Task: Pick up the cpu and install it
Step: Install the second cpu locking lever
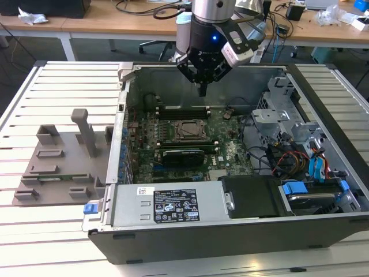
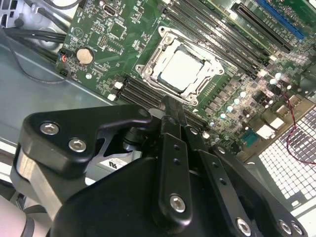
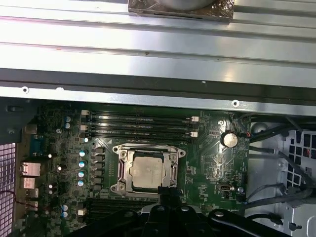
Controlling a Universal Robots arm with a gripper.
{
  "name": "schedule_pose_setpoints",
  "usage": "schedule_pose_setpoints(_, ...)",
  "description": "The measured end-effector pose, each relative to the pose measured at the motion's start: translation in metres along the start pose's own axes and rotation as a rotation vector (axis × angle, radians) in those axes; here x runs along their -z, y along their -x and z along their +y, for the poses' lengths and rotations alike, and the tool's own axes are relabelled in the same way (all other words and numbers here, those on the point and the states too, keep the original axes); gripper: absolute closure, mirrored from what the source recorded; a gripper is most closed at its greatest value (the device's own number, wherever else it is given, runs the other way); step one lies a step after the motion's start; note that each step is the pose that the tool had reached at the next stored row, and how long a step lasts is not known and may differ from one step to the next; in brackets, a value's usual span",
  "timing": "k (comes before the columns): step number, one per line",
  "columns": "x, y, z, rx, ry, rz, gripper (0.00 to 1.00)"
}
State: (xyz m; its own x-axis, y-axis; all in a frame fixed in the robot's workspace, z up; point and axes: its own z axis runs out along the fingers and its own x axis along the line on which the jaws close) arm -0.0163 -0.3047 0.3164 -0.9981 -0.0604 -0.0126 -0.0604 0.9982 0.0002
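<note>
Gripper [image 1: 202, 89] hangs above the mobo [image 1: 190, 144], fingers pinched together, nothing held. CPU [image 3: 148, 170] sits in socket frame [image 3: 146, 169], inside the open PC case [image 1: 242, 231].

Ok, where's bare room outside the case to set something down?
The slatted table is bare past the grey fixture plate, toward the exterior view's left and behind it. Inside the case it is crowded: cpu in its socket, cables, the hand above.
</note>
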Motion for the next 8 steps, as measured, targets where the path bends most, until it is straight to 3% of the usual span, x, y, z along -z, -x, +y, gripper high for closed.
schedule_pose_setpoints(8, 0.0000, -0.0002, -0.0029, 0.000, 0.0001, 0.0001, 0.89)
